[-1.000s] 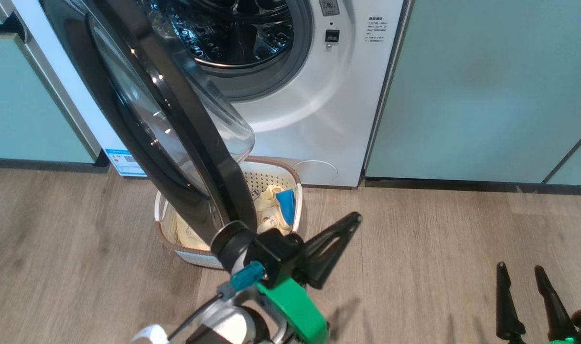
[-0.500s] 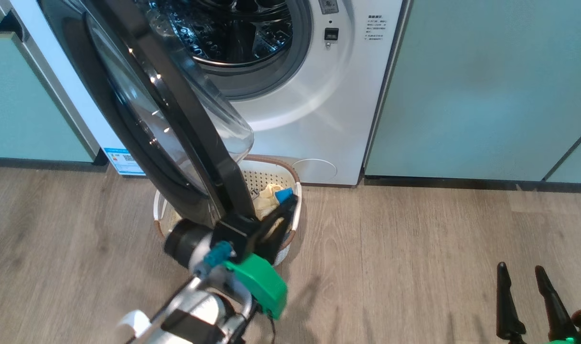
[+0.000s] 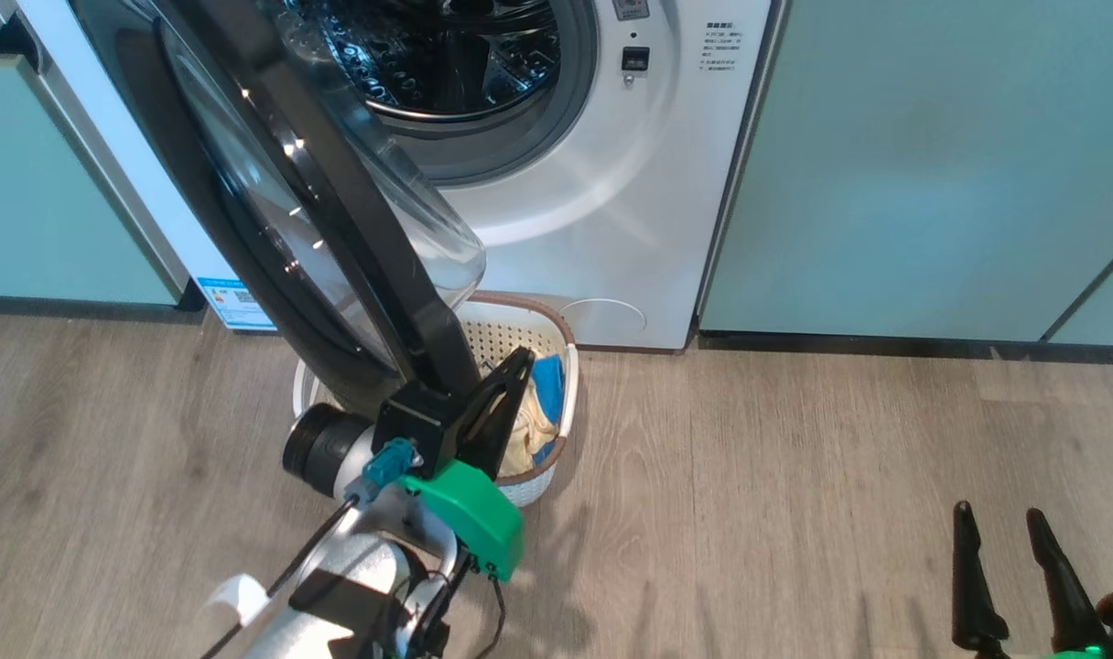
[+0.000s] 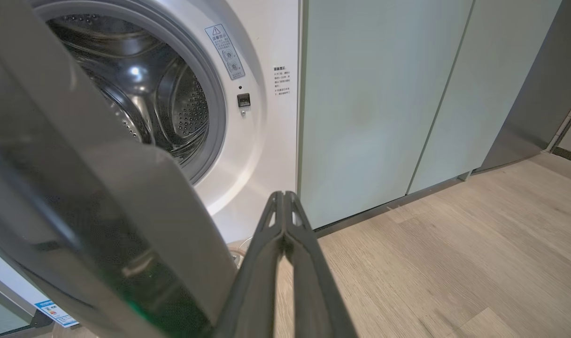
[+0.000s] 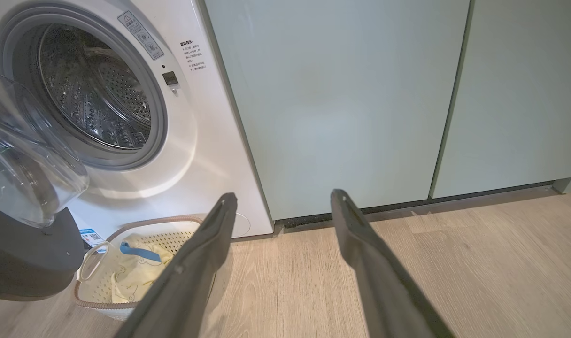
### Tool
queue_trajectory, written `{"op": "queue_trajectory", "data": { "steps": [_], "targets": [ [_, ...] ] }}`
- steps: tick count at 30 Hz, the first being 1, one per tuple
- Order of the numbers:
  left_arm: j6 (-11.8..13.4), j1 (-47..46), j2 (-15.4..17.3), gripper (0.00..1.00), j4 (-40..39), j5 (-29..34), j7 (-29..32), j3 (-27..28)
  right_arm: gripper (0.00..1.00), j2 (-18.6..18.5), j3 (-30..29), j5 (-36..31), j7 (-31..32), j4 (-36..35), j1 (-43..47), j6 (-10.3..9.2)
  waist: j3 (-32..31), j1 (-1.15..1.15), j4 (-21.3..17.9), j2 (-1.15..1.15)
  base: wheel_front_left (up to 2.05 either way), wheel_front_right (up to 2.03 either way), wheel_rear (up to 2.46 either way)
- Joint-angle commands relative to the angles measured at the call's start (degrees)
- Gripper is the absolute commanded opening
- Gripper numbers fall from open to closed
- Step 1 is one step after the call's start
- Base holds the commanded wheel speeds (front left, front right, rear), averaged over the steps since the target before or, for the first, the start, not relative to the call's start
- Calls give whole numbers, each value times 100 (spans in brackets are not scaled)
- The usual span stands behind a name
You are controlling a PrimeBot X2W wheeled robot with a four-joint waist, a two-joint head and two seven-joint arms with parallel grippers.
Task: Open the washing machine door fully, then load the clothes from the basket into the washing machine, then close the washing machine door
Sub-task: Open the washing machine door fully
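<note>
Washing machine (image 3: 611, 229): white glossy front, grey ring round the mouth, perforated steel drum (image 3: 447, 55), small printed text at upper right. It stands between flat matte pale green cabinets (image 3: 932, 165) on a grey-brown wood-grain plank floor (image 3: 794, 513).

Washing machine door (image 3: 332, 192): round, glossy black, swung out toward the camera and seen edge-on, with a clear bulging glass bowl (image 3: 410, 210) facing the drum. Its lower edge hangs over the basket.

Basket (image 3: 531, 491): cream perforated plastic with a brown rim, on the floor right in front of the machine, partly under the door. Clothes (image 3: 524, 430): soft, pale yellow with a blue patch, crumpled inside the basket.

The right wrist view gives the basket's white loop handle (image 5: 92, 263) and faint outline prints on the clothes (image 5: 135, 272). The left wrist view gives the drum's smooth inner ribs and the door edge up close, blurred.

Left gripper (image 3: 520, 359): fingers pressed together, nothing between them. It sits just beside the door's bottom edge and above the basket; can't tell if it touches the door. In its own view (image 4: 281, 195) the tips meet.

Right gripper (image 3: 996, 513): fingers wide apart, empty, over bare floor well right of the basket (image 5: 284, 195).
</note>
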Motion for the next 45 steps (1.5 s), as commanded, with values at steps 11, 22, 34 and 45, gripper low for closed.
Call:
{"op": "queue_trajectory", "data": {
  "steps": [11, 22, 34, 45],
  "targets": [
    [211, -240, 157, 0, -79, -17, 15, 348, 100, -74, 82, 24, -38, -159, -233, 25, 47, 0, 22, 0, 0, 0, 0],
    [363, -47, 167, 0, -292, -45, 24, 350, 100, -74, 59, 36, -38, -163, -263, 25, 122, 0, 175, 0, 0, 0, 0],
    [439, 198, 166, 0, -430, -100, -21, 275, 100, -74, 45, 22, -38, -150, -248, 25, 96, 0, 518, 0, 0, 0, 0],
    [608, 406, 190, 0, -556, -69, -90, 284, 100, -74, 46, 15, -38, -146, -177, 25, 15, 0, 866, 0, 0, 0, 0]
  ]
}}
